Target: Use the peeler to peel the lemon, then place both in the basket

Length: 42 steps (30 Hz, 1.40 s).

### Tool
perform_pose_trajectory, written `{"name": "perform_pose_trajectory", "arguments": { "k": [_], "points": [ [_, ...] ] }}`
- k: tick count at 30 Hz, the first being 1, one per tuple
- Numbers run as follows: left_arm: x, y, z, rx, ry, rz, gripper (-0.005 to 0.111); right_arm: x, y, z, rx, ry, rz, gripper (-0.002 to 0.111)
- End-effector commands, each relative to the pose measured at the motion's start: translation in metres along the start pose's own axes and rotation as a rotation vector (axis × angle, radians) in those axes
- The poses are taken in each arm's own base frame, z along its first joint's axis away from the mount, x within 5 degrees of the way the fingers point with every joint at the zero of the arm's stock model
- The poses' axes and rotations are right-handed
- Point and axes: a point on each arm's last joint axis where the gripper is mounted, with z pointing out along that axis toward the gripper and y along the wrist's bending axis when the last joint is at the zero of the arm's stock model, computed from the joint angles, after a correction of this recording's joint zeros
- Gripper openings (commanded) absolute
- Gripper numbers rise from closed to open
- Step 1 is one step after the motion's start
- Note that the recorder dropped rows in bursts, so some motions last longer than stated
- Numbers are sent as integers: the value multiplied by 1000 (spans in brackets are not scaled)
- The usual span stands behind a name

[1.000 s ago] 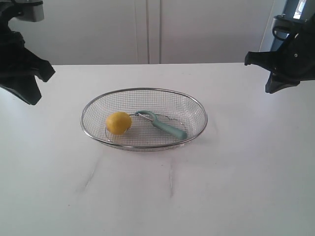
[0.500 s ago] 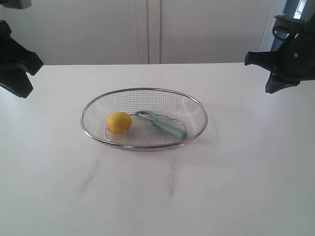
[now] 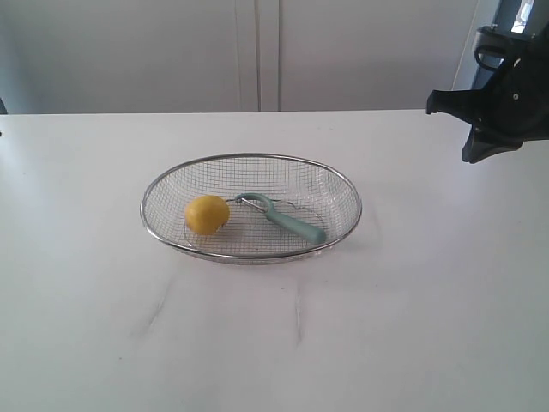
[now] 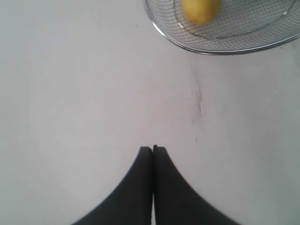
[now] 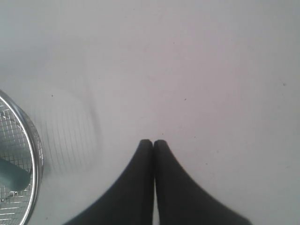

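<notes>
As I read the exterior view, one wire basket (image 3: 249,155) sits near the middle of the white table (image 3: 412,300). It holds two items: one lemon (image 3: 207,215) on its left side and one peeler (image 3: 287,221) just beside it, with the looped head toward the lemon and the handle angled right. I cannot tell whether head and lemon touch. I count two claws. The left claw (image 4: 153,149) has its jaws pressed together and grips nothing, over bare table near the basket. The right claw (image 5: 153,142) is likewise closed and empty, beside the basket's rim.
</notes>
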Motion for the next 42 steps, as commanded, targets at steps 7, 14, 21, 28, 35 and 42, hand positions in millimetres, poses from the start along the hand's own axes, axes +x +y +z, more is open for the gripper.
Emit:
{"name": "perform_pose_trajectory", "arguments": {
  "k": [7,14,21,28,35,42],
  "points": [
    [29,15,-10,-33,-20,-118,0,-1,-2,-4,5,-19,-8,0],
    [49,18,-12,-60,-41,-159,0,-1,-2,-4,5,-19,-8,0],
    [68,18,-17,-97,-131,-183,0,-1,-2,-4,3,-18,-6,0],
    [92,10,-26,-121,-190,-164,0,-1,-2,-4,3,-18,-6,0],
    [118,6,-26,-158,-219,-148,0,-1,-2,-4,3,-18,-6,0],
    [142,4,-20,-200,-271,-165,0,-1,-2,-4,3,-18,-6,0]
  ]
}}
